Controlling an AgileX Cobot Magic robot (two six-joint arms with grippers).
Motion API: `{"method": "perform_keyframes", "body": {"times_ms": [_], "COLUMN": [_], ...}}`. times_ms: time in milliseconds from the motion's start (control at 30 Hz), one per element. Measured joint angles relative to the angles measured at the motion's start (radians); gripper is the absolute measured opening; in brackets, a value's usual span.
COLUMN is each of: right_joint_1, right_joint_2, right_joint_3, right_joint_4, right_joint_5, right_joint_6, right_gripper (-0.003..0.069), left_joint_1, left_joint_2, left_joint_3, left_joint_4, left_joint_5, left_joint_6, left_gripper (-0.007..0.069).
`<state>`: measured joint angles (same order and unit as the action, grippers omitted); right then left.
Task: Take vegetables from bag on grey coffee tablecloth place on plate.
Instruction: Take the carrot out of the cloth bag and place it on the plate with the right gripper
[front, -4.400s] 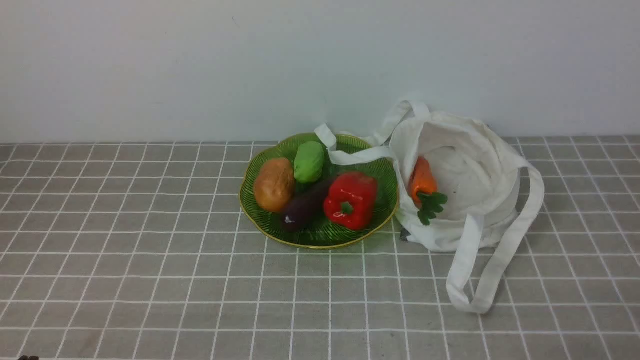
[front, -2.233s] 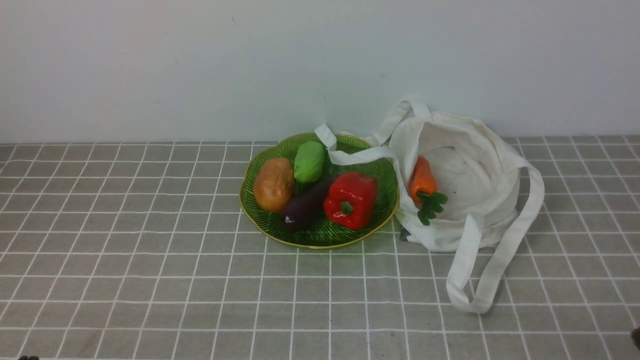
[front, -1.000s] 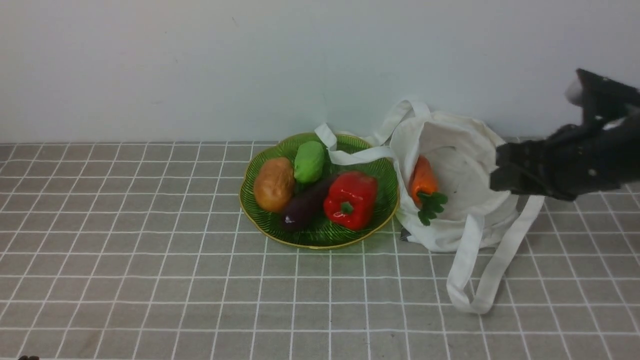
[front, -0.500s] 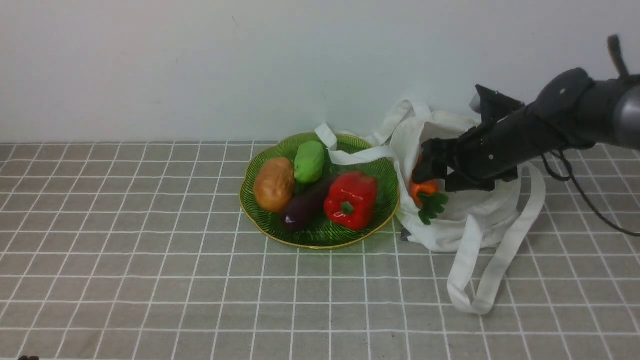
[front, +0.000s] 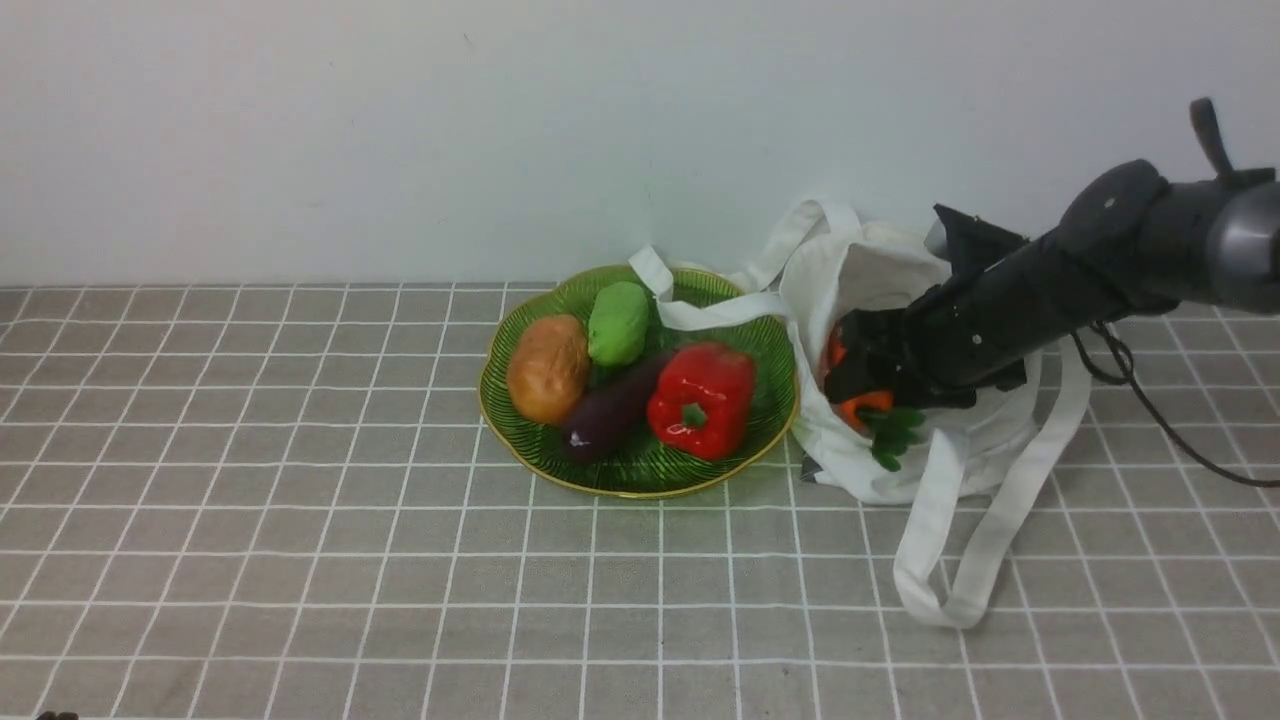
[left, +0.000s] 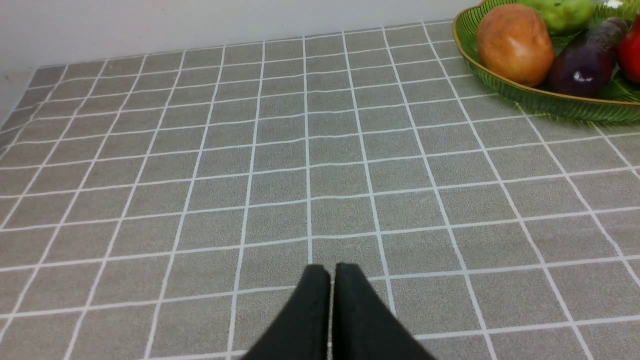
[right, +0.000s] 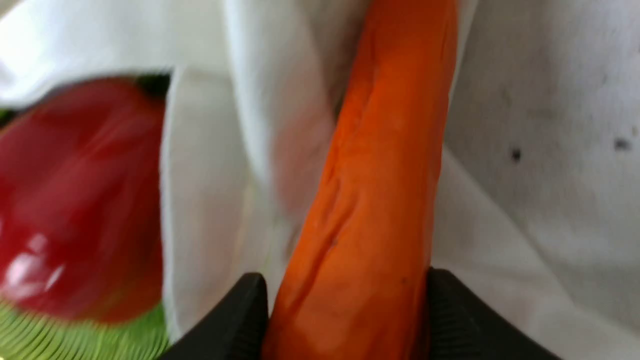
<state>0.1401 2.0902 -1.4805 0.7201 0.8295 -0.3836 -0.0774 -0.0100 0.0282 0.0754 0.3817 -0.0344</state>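
The white bag (front: 900, 275) lies open on the grey coffee tablecloth (front: 300, 550), right of the green plate (front: 640, 485). My right gripper (front: 850, 375) reaches into the bag's mouth. It is shut on the orange carrot (front: 866, 403), whose green leaves hang at the bag's lip. In the right wrist view both fingers (right: 245, 310) press the carrot (right: 380, 200) from either side. Of the vegetables, a potato (front: 548, 368), a green one (front: 618, 322), an eggplant (front: 610, 410) and a red pepper (front: 702, 400) lie on the plate. My left gripper (left: 332, 267) is shut and empty above bare cloth.
One bag strap (front: 700, 310) lies across the plate's far rim, and another (front: 960, 560) loops forward on the cloth. The right arm's cable (front: 1160, 430) hangs to the right of the bag. A pale wall stands just behind the plate and bag.
My right arm came in from the right and reached into the bag. Its fingers closed on the carrot, and the carrot's leaves shifted lower and to the right.
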Motion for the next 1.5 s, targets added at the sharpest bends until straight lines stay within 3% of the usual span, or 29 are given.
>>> {"method": "perform_keyframes", "body": {"times_ms": [300,433,500,567,633,733,900,1000,1233,1333,1500], "right_joint_1": [-0.075,0.007,0.094,0.161,0.271,0.352,0.399,0.4,0.401,0.401,0.401], "right_joint_2": [-0.254,-0.32,-0.319,-0.305,-0.262,-0.201,-0.106,-0.075,-0.037,-0.038,-0.087], "right_joint_3": [0.0,-0.001,-0.001,-0.001,-0.001,-0.001,-0.001,-0.001,0.0,0.0,0.0], "right_joint_4": [-0.118,-0.098,-0.091,-0.089,-0.079,-0.069,-0.039,-0.019,0.046,0.048,0.047], "right_joint_5": [0.155,0.155,0.132,0.09,-0.042,-0.232,-0.458,-0.507,-0.516,-0.512,-0.456], "right_joint_6": [0.097,0.097,0.097,0.097,0.114,0.155,0.238,0.273,0.303,0.295,0.247], "right_gripper": [0.0365,0.0365,0.0365,0.0365,0.0365,0.0365,0.0365,0.0373,0.0552,0.0662,0.0688], "left_joint_1": [0.0,0.0,0.0,0.0,0.0,0.0,0.0,0.0,0.0,0.0,0.0], "left_joint_2": [0.0,0.0,0.0,0.0,0.0,0.0,0.0,0.0,0.0,0.0,0.0], "left_joint_3": [0.0,0.0,0.0,0.0,0.0,0.0,0.0,0.0,0.0,0.0,0.0], "left_joint_4": [0.0,0.0,0.0,0.0,0.0,0.0,0.0,0.0,0.0,0.0,0.0], "left_joint_5": [0.0,0.0,0.0,0.0,0.0,0.0,0.0,0.0,0.0,0.0,0.0], "left_joint_6": [0.0,0.0,0.0,0.0,0.0,0.0,0.0,0.0,0.0,0.0,0.0], "left_gripper": [-0.0005,-0.0005,-0.0005,-0.0005,-0.0005,-0.0005,-0.0005,-0.0005,-0.0005,-0.0005,-0.0005]}}
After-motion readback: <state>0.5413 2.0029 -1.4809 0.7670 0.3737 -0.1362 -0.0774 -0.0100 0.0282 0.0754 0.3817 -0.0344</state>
